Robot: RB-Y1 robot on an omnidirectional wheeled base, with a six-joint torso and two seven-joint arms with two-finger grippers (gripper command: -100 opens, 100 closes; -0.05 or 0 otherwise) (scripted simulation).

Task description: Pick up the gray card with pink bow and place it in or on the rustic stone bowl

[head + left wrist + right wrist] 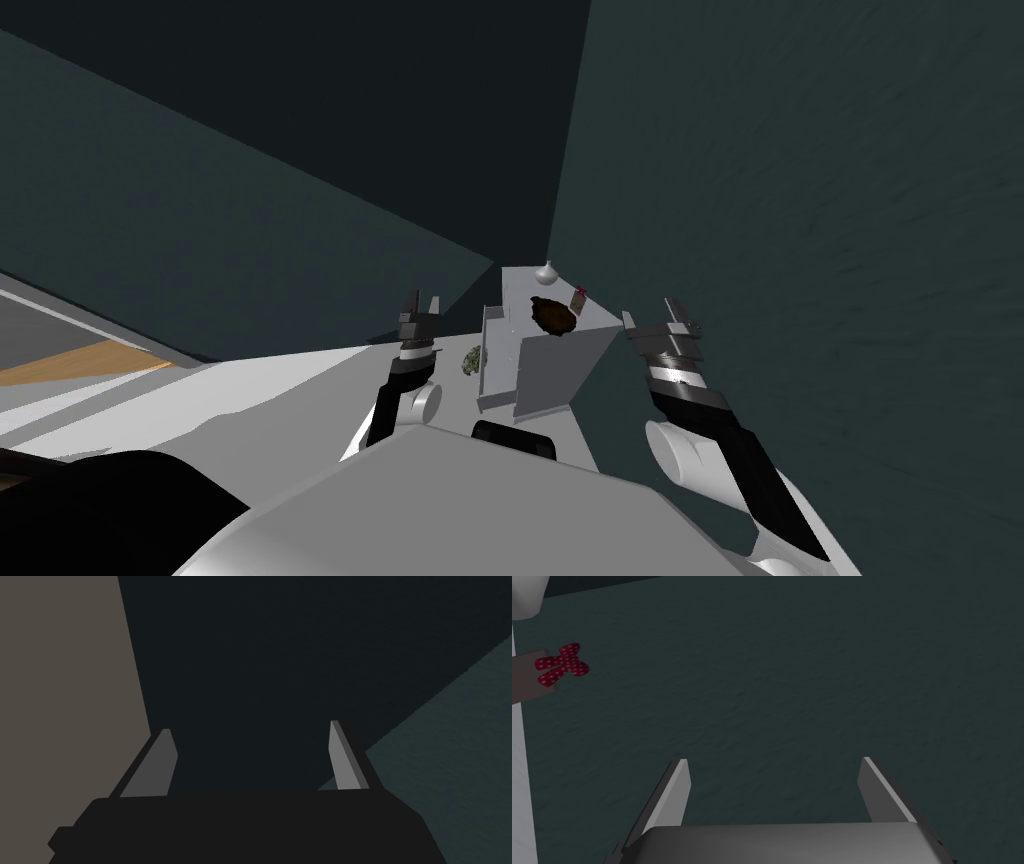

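Observation:
A small grey-brown card [578, 298] with a pink-red dotted bow [561, 665] stands on top of a narrow grey cabinet [596, 318] in the room's corner. Beside it on the same top lies a dark brown rough bowl [552, 315]. My right gripper [650, 314] is open, raised to the right of the cabinet, level with its top and apart from the card. My left gripper [421, 302] is open too, held up to the left of the cabinet with nothing between its fingers [155, 763].
A white bulb-shaped vase [545, 272] stands at the back of the cabinet top. A small green mottled object [470, 361] sits lower on the cabinet's left side. Dark teal walls close in behind and to the right. A wooden floor patch [80, 362] shows far left.

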